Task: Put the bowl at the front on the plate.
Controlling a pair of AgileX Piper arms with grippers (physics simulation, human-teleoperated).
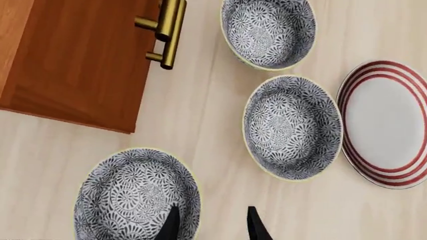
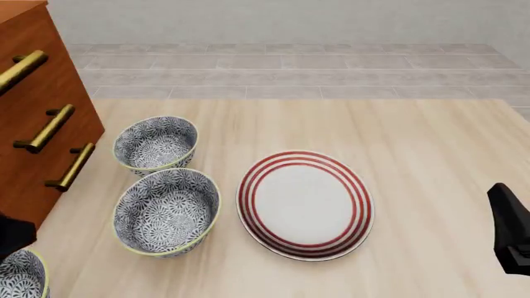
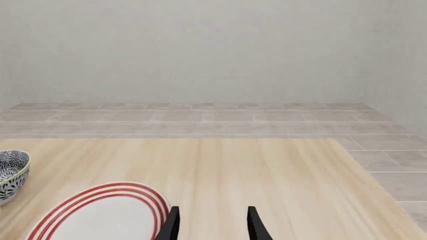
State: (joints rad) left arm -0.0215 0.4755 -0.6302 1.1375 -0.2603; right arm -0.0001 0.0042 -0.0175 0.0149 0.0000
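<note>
The bowl at the front [image 2: 20, 277] is white with a dark floral pattern and a yellow-green rim, cut off at the lower left corner of the front view. In the left wrist view this bowl [image 1: 135, 194] lies just ahead of my left gripper [image 1: 213, 227], which is open; one finger shows over the bowl's inside near its rim, the other over bare table beside it. The plate [image 2: 305, 205], white with red rings, lies mid-table and holds nothing. My right gripper [image 3: 213, 227] is open and holds nothing, well to the right of the plate.
Two look-alike bowls stand behind the front one, a middle bowl [image 2: 167, 211] right beside the plate and a far bowl [image 2: 156, 144]. A wooden drawer cabinet [image 2: 41, 124] with brass handles [image 1: 167, 32] borders the table's left side. The right arm [image 2: 509, 230] hangs at the right edge.
</note>
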